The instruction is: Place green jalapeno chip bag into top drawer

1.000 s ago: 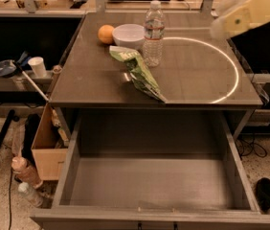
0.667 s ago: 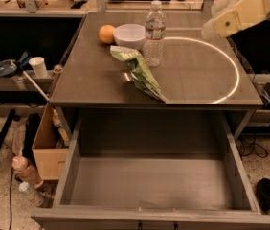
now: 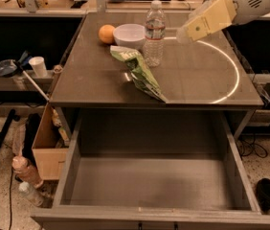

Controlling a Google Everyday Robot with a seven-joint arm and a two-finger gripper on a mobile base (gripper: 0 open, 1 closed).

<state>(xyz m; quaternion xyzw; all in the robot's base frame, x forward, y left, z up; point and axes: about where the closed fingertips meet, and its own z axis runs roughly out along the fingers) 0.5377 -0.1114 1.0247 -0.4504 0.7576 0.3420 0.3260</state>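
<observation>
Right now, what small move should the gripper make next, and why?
Probably swing the gripper down toward the bag: it hangs above the table, right rear, apart from the bag, which lies by the bottle, and the drawer is already open.

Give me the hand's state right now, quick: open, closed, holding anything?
Hand: over the right rear of the table, apart from the green jalapeno chip bag lying on it; open or closed cannot be told.

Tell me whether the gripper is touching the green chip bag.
Apart. The camera view shows the gripper over the far right part of the table, with bare tabletop plainly separating it from the green jalapeno chip bag.
</observation>
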